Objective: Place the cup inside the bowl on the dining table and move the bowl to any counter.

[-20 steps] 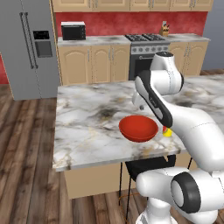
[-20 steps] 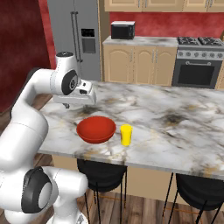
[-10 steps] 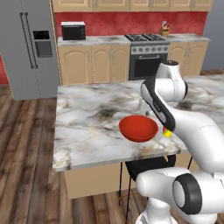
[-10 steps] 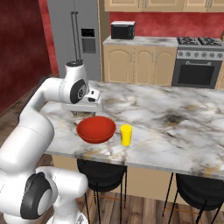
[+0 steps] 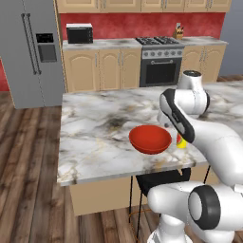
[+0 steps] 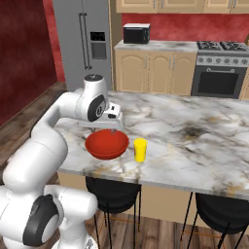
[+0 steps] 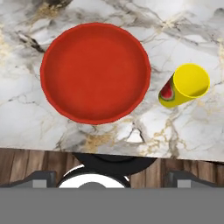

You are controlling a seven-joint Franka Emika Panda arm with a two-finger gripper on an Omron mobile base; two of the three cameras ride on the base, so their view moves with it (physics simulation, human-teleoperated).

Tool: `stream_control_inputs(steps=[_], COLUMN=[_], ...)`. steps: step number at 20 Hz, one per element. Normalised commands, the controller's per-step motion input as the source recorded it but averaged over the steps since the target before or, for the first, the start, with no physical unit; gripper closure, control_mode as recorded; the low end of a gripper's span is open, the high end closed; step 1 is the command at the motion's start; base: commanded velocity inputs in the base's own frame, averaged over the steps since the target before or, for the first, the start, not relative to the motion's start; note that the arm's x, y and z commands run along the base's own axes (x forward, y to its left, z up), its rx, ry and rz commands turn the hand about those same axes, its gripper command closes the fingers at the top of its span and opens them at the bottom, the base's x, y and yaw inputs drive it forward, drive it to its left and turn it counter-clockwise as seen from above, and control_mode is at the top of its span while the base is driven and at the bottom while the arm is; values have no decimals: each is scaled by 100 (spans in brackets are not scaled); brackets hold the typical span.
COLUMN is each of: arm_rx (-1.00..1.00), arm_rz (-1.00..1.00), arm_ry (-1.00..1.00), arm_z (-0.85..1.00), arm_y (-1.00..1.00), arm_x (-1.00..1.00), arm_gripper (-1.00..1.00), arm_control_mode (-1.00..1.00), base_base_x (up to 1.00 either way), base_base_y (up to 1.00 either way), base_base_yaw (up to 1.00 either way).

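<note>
Cup (image 7: 183, 86) untouched beside bowl (image 7: 95, 72); gripper (image 6: 113, 123) wide open, empty.

Rendered home kitchen: steel range (image 5: 159, 64) between tan arched cabinets (image 5: 97, 69), grey refrigerator (image 5: 31, 52) left of those.

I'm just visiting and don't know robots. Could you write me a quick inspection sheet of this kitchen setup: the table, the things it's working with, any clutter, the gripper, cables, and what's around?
Surface: dining table, marble top, near edge toward the robot.
Job's things: red bowl, nothing in it, upright near the table's front edge; yellow cup, upright beside the bowl, apart from it, a watermelon picture on its side.
Clutter: nothing seen on the table besides these two.
Gripper: gripper above the bowl, open, holding nothing.
Cables: nothing seen.
Surroundings: black stools under the table edge; counter with microwave, stove, fridge, red wall, wood floor.
</note>
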Motion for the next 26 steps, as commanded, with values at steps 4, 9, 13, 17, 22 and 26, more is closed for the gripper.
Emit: stream_control_inputs(steps=[4, 9, 13, 17, 22, 26], arm_rx=[0, 0, 0, 0, 0, 1], arm_rz=[0, 0, 0, 0, 0, 0], arm_ry=[0, 0, 0, 0, 0, 0], arm_z=[0, 0, 0, 0, 0, 0], arm_y=[-40, -40, -41, -43, -48, -41], arm_x=[24, 23, 21, 19, 8, 6], arm_gripper=[-100, -100, -100, -100, -100, -100], arm_control_mode=[-100, -100, -100, -100, -100, -100], base_base_x=[0, 0, 0, 0, 0, 0], base_base_y=[0, 0, 0, 0, 0, 0], base_base_yaw=[0, 0, 0, 0, 0, 0])
